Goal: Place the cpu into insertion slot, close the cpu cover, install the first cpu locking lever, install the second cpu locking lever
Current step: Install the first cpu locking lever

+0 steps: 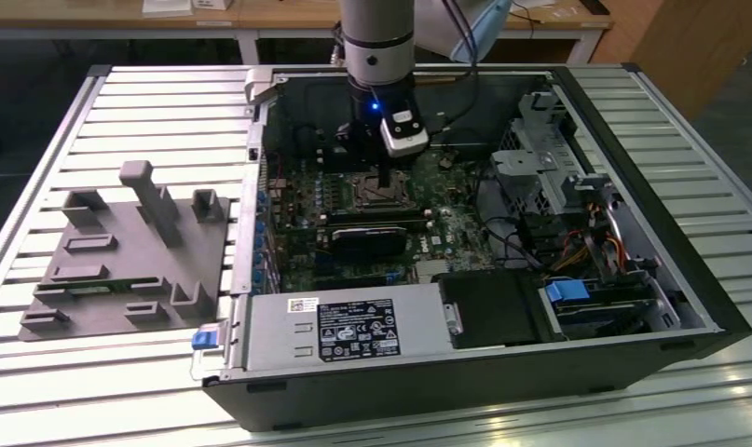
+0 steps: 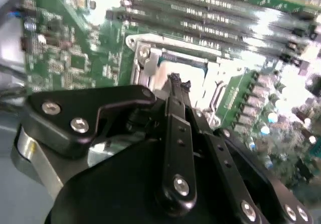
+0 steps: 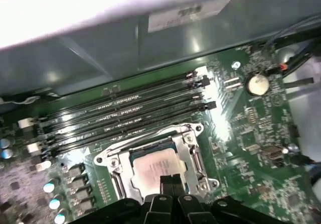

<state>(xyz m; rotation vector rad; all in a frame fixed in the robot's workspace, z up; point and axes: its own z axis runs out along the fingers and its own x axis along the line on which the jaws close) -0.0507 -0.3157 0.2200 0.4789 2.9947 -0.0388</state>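
Note:
The cpu [image 3: 150, 164] lies flat in the insertion slot [image 3: 114, 164] on the green motherboard, its silvery top facing up. The cpu cover [image 3: 193, 159], a silvery frame, lies down around it. My gripper [image 3: 172, 185] hangs just above the chip's near edge with its two black fingers pressed together and nothing visible between them. In the second wrist view the fingertips [image 2: 174, 79] reach over the cover [image 2: 144, 63], with a strip of the cpu [image 2: 188, 67] beyond. In the exterior view the gripper [image 1: 381, 177] stands inside the open computer case over the slot [image 1: 373, 193].
Long black memory slots [image 3: 125, 111] run beside the socket, with a coin battery [image 3: 257, 83] near them. A grey fixture plate [image 1: 127, 251] lies at the exterior view's left. The power supply [image 1: 345, 331], drive cage [image 1: 550, 158] and cables crowd the case.

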